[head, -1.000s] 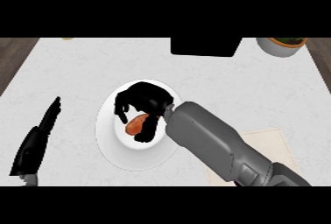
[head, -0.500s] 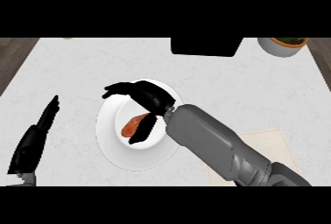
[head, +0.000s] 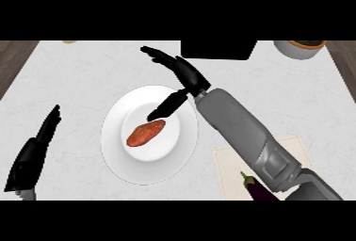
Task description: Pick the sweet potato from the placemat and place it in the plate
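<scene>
Looking down at the counter (head: 83, 70), you find the sweet potato (head: 146, 133) lying on the white plate (head: 160, 164), a little left of the plate's middle, its long axis tilted so that the upper end points toward the right. Nothing touches it.

Your right hand (head: 188, 77) sits past the plate's far rim, with its fingers (head: 161, 57) straight and spread toward the upper left. The thumb (head: 167, 106) reaches back down across the plate's upper part, and its tip ends near the sweet potato but clear of it. The hand is wide open and holds nothing. Its grey forearm (head: 243, 136) runs down to the lower right, along the plate's right edge and over part of the beige placemat (head: 233, 164).

On the placemat's near edge you can see a dark purple eggplant (head: 256, 187) with a green stem, just beside the forearm (whether the two touch I cannot tell).

Your left hand (head: 35, 150) rests at the view's left side, well apart from the plate, fingers straight and pointing up, with nothing in it.

At the far side of the counter stand a black box (head: 217, 49) and, to its right, a pale bowl (head: 299, 48) with something brown inside, partly cut off by the view's edge.
</scene>
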{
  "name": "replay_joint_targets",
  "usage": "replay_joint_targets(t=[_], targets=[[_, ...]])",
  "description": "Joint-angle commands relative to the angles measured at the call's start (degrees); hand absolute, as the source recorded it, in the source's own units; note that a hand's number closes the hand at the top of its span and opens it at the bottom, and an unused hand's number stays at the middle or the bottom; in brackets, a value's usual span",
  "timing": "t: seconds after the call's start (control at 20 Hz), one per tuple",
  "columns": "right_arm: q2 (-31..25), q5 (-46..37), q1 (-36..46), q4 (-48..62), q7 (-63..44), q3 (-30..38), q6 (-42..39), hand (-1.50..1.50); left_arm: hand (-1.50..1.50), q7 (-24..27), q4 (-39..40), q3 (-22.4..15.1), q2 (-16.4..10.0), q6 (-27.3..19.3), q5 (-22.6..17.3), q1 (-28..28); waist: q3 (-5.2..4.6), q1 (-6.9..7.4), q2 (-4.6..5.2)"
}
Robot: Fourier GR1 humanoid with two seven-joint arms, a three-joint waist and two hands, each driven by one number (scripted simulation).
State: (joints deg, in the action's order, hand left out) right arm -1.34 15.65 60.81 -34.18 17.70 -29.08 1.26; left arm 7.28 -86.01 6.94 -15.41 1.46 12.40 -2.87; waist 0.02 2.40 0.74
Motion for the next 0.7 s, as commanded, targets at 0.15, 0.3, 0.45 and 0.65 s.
replay_joint_targets(t=[0.15,0.3,0.45,0.65], targets=[[-6.59,5.20,1.98,11.29,11.69,9.57,-14.23,-1.50,0.00,-1.16,-0.56,0.71,-1.10,1.04,-0.20,0.91,0.03,0.14,0.30],[-8.03,3.41,1.88,16.48,19.27,9.99,-16.08,-1.50,0.00,2.73,1.64,0.18,-0.26,0.87,0.02,0.82,0.02,1.09,0.83],[-13.06,2.32,4.40,19.69,21.31,10.27,-21.41,-1.50,0.00,-0.49,-1.64,-0.46,-0.12,0.81,0.38,0.95,0.10,1.98,1.00],[-14.56,0.73,6.36,23.47,23.81,10.13,-22.86,-1.50,0.00,2.33,1.59,-0.24,0.04,1.18,0.21,1.00,0.06,2.75,1.49]])
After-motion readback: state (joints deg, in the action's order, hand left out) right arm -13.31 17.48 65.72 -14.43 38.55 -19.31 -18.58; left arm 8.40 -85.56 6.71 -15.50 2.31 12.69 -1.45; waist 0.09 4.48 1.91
